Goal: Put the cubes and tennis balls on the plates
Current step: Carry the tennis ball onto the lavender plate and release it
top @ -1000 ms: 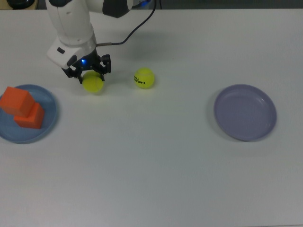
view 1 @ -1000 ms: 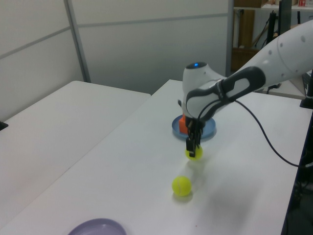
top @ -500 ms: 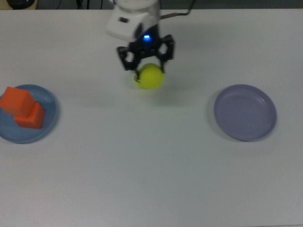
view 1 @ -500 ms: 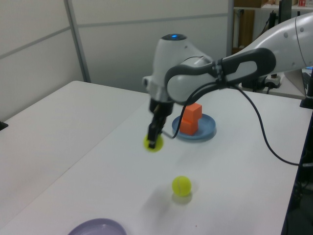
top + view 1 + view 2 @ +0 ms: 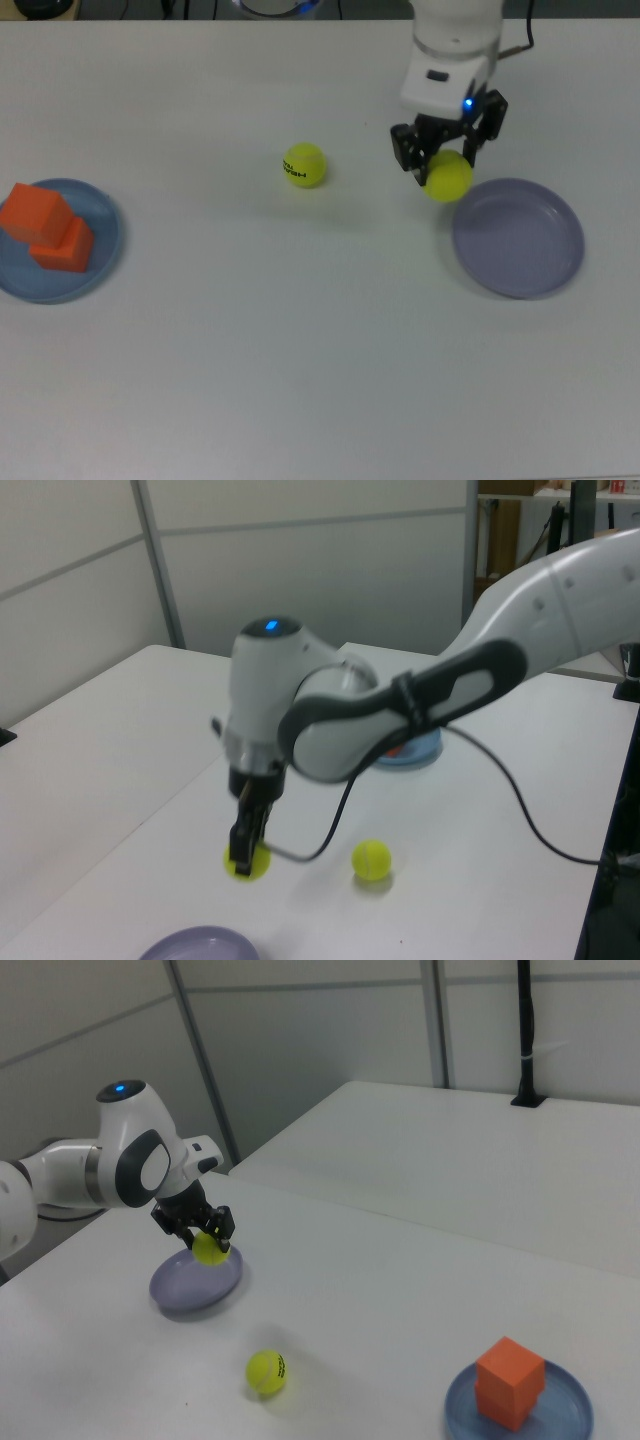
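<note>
Top view: the white arm's black two-finger end effector (image 5: 447, 160) is gripping a plain fuzzy yellow-green tennis ball (image 5: 448, 178), having carried it within the last second from near the round light blue plate (image 5: 108, 245) at the top view's left, across the white surface (image 5: 300, 350), to just beside the near rim of the round pale lavender plate (image 5: 518, 237) at the top view's right. The ball is hanging off the surface, not yet over the plate's middle. The second yellow-green tennis ball with black lettering (image 5: 305, 165) is lying loose on the surface, well apart from both plates. Two matte orange-red cubes (image 5: 45, 230) are sitting stacked on the blue plate. Judgement: cubes done; the held ball is needing a short further carry and release; the lettered ball is remaining.
</note>
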